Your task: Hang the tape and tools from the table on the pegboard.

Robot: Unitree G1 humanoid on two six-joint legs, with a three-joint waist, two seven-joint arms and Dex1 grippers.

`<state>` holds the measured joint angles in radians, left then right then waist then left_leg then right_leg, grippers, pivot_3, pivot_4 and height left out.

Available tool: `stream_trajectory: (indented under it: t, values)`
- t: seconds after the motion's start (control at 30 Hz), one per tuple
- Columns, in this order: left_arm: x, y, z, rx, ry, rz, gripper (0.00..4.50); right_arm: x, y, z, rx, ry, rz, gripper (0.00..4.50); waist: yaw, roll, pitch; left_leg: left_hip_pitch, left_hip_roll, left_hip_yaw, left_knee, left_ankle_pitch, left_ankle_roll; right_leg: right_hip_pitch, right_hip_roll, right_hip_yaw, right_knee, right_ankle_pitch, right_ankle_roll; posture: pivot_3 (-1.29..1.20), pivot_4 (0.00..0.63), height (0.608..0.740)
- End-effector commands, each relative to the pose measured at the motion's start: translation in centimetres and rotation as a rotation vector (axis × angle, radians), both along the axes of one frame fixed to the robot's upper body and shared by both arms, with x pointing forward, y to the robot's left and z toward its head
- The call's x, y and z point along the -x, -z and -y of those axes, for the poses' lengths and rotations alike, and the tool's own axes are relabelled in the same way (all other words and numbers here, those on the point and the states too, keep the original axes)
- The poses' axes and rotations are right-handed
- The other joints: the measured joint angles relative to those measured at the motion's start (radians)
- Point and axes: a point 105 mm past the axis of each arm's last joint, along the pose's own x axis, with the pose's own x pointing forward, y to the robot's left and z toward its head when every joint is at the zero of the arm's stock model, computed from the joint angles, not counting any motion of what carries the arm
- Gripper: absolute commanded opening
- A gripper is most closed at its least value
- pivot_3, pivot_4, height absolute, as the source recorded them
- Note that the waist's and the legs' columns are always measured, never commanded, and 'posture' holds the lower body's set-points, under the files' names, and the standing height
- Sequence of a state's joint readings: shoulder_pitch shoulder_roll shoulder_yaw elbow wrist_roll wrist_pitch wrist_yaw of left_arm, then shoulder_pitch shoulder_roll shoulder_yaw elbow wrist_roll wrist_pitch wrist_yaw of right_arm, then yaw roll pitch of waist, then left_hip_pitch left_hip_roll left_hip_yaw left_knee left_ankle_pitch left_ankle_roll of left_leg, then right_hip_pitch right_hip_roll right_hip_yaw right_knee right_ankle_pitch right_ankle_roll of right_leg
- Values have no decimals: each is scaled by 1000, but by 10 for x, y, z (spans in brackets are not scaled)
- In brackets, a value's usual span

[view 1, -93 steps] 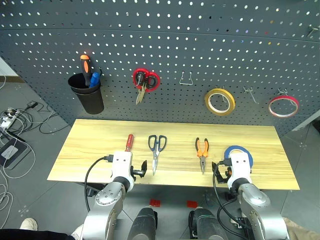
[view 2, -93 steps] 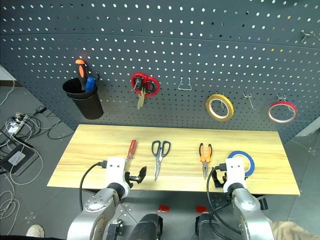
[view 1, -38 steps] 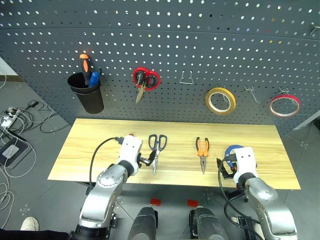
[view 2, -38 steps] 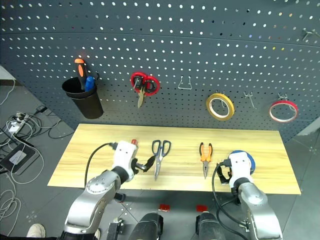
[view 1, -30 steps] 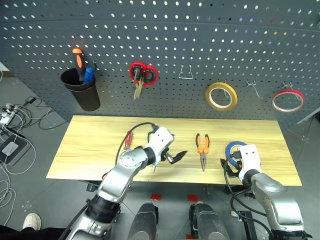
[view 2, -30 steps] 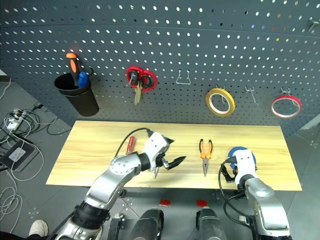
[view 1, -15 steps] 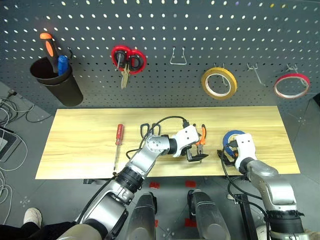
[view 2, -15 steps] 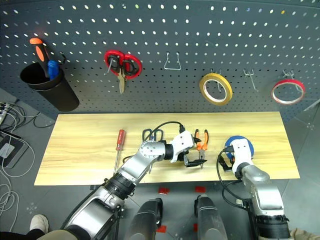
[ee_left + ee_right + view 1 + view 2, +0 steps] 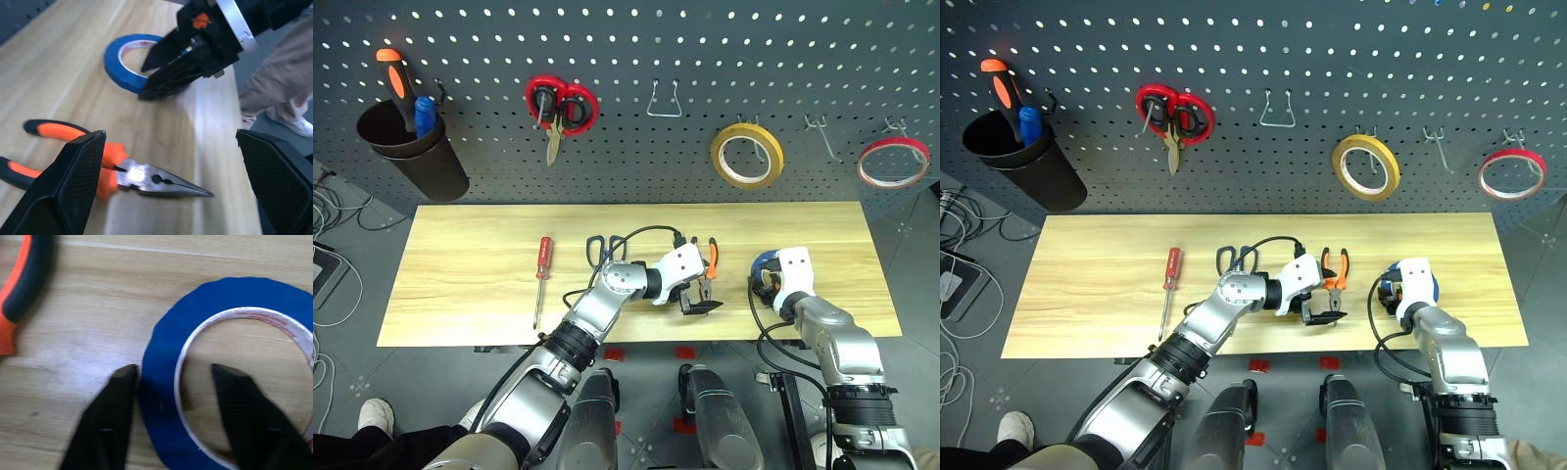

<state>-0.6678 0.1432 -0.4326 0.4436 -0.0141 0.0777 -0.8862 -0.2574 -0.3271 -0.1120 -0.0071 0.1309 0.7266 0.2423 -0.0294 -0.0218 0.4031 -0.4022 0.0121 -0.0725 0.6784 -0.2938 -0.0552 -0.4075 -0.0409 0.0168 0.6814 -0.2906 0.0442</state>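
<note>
Near edge of the counter: the left hand reached across to the middle with its fingers spread wide, hovering over the jaws of the pliers, whose orange-and-black handles pointed toward 12 o'clock. At 3 o'clock from it, the right hand straddled the near rim of the blue tape, one finger outside the ring and one inside the white core; the fingers stood narrowly apart about the band, and whether they were clamped on it could not be told. The tape lay flat on the counter, near its right end. At 9 o'clock from the left hand lay the dark-handled scissors, partly covered by the left arm, and farther on the red-handled screwdriver, its tip toward 6 o'clock. Beyond the counter, the pegboard carried, from 9 to 3 o'clock, a black cup with an orange-handled screwdriver, red scissors, an empty wire hook, a yellow tape roll and a red tape roll.
</note>
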Motion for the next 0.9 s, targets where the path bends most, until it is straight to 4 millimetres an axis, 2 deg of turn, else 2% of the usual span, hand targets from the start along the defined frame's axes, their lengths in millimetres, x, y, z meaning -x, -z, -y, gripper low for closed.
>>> stream_trajectory:
  t: [0.03, 0.07, 0.1, 0.27, 0.5, 0.67, 0.8, 0.9]
  values:
    - [4, -6, 6, 22, 33, 23, 4500, 7, 18, 5, 15, 14, -65, 1213, 0, 0, 0, 0, 0, 0, 0, 0, 0, 0, 0, 0, 0, 0, 0, 39, 467, 740]
    - [4, -6, 6, 22, 35, 25, 4500, 7, 17, 6, 13, 21, -64, 853, 0, 0, 0, 0, 0, 0, 0, 0, 0, 0, 0, 0, 0, 0, 0, 37, 462, 740]
    - [5, -6, 6, 22, 39, 27, 4500, 6, 17, 7, 11, 28, -62, 712, 0, 0, 0, 0, 0, 0, 0, 0, 0, 0, 0, 0, 0, 0, 0, 37, 462, 740]
    - [9, -8, 8, 41, 59, 39, 4500, 12, 18, 7, 28, 44, -60, 709, 0, 0, 0, 0, 0, -2, 0, 0, 0, 0, 0, 0, 0, 0, 0, 25, 412, 740]
    - [14, -32, -4, 136, 11, 106, 4500, 23, -3, 1, 92, 42, 57, 709, 1, 4, -8, -2, 0, -3, -1, 3, -5, -2, -2, -1, -1, 0, 0, -1, 306, 740]
    - [23, -48, -17, 156, -2, 122, 4500, 34, -35, -4, 205, 47, 225, 709, 0, 12, -44, -16, -1, -2, 0, 6, -10, -16, -5, -1, 1, 1, 1, -25, 238, 740]
    - [22, -73, -22, 203, -38, 138, 4500, 40, -74, -12, 364, 27, 439, 709, -1, 13, -89, -16, -3, 0, 0, 6, -10, -16, -5, -3, 0, 1, 1, -31, 196, 740]
    - [21, -79, -24, 188, -45, 163, 4500, 42, -102, -20, 443, 30, 606, 709, 0, 12, -117, -15, -3, 1, -1, 6, -10, -15, -5, -3, -1, 1, 1, -37, 173, 740]
